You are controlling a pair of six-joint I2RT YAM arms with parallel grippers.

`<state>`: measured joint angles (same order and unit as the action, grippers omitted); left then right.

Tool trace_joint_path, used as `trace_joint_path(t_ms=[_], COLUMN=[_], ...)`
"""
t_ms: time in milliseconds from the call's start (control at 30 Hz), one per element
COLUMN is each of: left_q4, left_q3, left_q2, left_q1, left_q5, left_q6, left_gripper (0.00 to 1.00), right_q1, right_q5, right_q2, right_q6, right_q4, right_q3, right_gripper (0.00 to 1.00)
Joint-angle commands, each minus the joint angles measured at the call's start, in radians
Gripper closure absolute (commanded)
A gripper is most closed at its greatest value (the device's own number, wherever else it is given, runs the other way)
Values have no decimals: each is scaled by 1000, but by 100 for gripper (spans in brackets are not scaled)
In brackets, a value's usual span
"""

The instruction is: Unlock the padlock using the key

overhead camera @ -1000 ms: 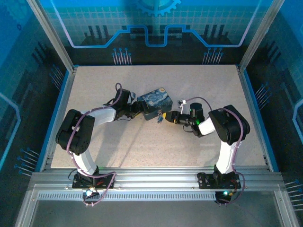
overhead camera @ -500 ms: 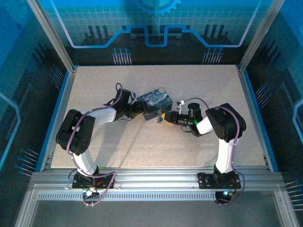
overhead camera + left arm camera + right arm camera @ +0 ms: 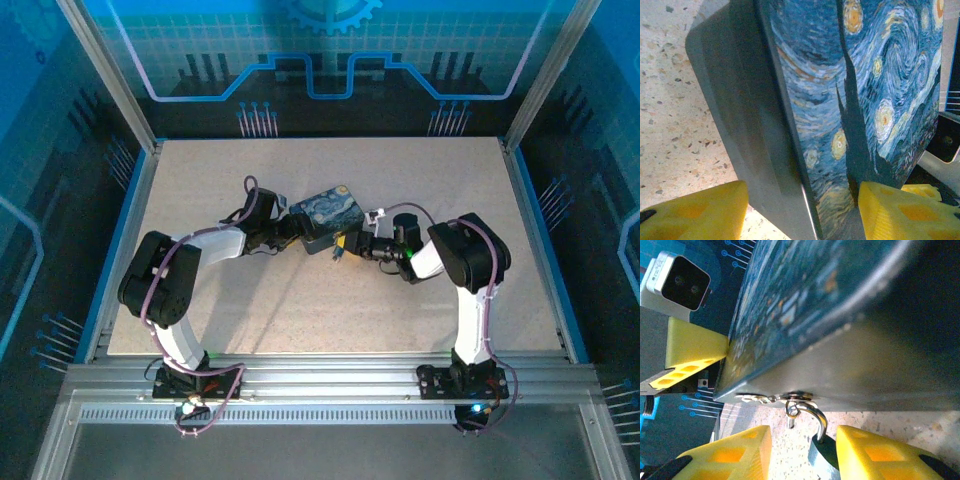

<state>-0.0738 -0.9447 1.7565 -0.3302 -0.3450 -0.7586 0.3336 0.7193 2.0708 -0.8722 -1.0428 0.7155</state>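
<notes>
The left gripper (image 3: 289, 232) clamps the swirl-printed box (image 3: 327, 214), steadying it. At the box's near right edge, the padlock (image 3: 821, 454) hangs by its shackle between the spread fingers of the right gripper (image 3: 802, 452). I cannot make out the key. This looks like the approach step, and the next move is to close the right gripper on the padlock.

Speckled table (image 3: 300, 300), blue walls (image 3: 330, 60) (circuit-printed), metal rails (image 3: 330, 385)

In the right wrist view the padlock (image 3: 821, 460) drops off the bottom edge, partly behind a finger of the right gripper (image 3: 801, 445). From above it's a mere speck beside the box (image 3: 325, 212).
</notes>
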Motion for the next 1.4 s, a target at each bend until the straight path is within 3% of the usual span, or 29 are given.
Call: trace_joint_path(t_ms=[0, 633, 967, 1367], left_q4=[93, 102, 107, 111], left_q3=[36, 40, 44, 76], left_q2=[13, -2, -14, -58], left_q1=[-18, -22, -23, -30], left_q5=[29, 40, 46, 58], left_q6=[5, 5, 10, 28], left_gripper=[39, 40, 40, 39], right_q1=[9, 4, -5, -16], right_q5=[31, 16, -4, -77], right_q2=[42, 53, 31, 13], right_q6=[-26, -48, -51, -160], right_q4=[-25, -33, -30, -152], right_q3=[17, 16, -12, -69], right_gripper=[61, 78, 94, 98])
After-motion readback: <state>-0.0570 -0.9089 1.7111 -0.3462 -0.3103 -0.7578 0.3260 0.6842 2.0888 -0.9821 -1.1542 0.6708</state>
